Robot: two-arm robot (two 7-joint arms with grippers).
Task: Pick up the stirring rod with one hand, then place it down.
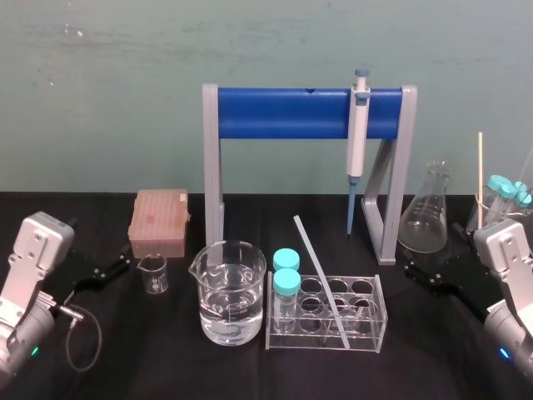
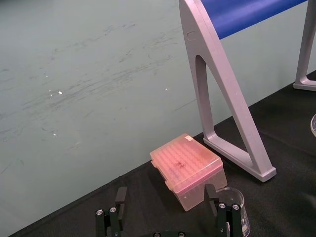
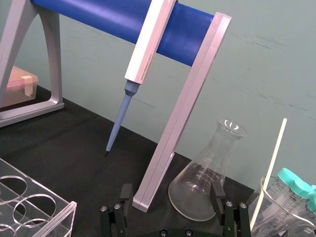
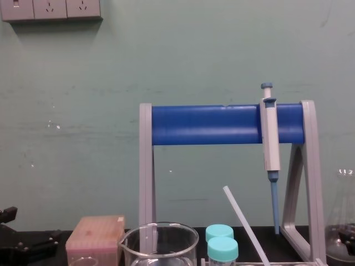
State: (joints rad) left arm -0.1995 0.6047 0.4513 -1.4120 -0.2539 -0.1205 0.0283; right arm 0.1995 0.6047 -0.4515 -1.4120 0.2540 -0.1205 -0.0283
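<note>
Item: stirring rod, translucent white. It is found leaning in the clear rack at the middle of the black table. Its lower end is set in a front well and its upper end is tilted up and back towards the robot's left. In the chest view the rod is seen rising aslant in front of the stand. It is touched by neither gripper.

Left gripper: held low at the table's left edge, well apart from the rod and near the small beaker. In the left wrist view the gripper is pointed at the pink tip box. Its fingers are spread, and nothing is held.

Right gripper: held low at the right, near the flask. In the right wrist view the gripper is shown with its fingers spread wide, and nothing is held.

Other contents:
- A large beaker with clear liquid is placed just left of the rack.
- Two teal-capped tubes are stood in the rack's left wells.
- A pipette is hung upright on the blue-barred stand behind.
- A thin pale stick is stood in glassware at the far right
</note>
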